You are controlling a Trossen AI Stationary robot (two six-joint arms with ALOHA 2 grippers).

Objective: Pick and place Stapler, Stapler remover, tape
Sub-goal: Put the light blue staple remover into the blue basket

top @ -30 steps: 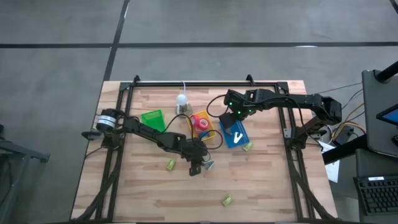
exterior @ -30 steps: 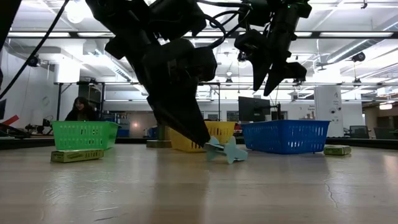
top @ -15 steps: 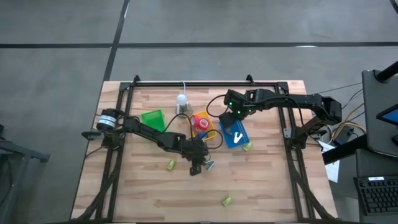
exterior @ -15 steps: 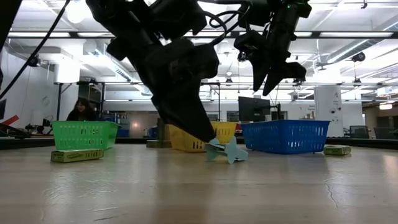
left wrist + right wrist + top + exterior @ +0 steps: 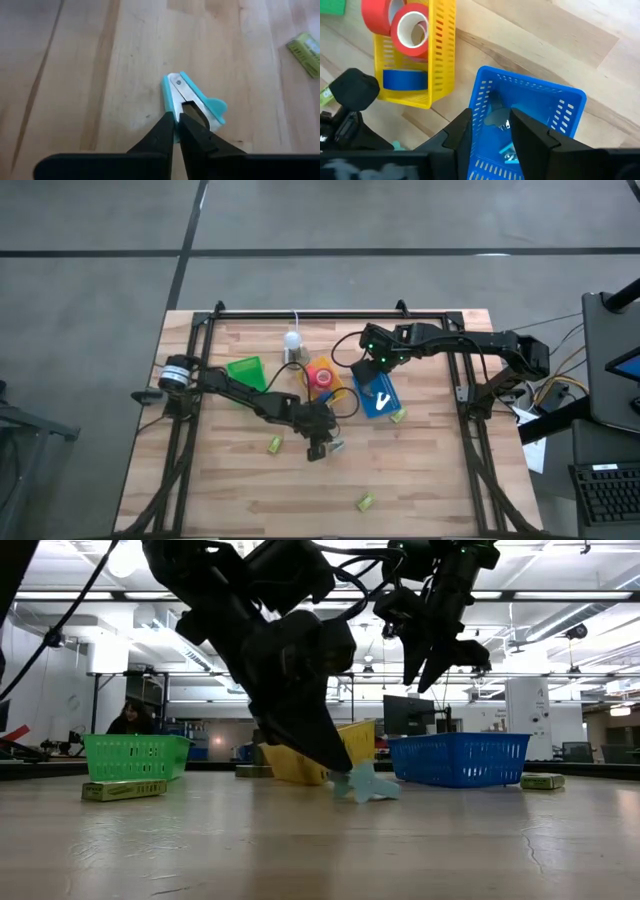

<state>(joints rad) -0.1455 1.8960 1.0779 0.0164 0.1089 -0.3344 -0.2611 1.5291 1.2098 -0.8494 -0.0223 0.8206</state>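
floor (image 5: 100, 240): grey, dark seam lines crossing it | table (image 5: 230, 490): pale wood planks, dark metal frame (image 5: 300, 313) along its edges | ceiling lights (image 5: 120, 558): bright, long fluorescent strips — room beyond (image 5: 590, 690) open, workshop-like | person (image 5: 127, 715) seated far back | desk (image 5: 610, 480) with keyboard at one side

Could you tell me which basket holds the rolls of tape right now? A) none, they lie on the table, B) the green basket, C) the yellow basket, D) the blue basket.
C: the right wrist view shows the red tape rolls and a blue roll inside the yellow basket.
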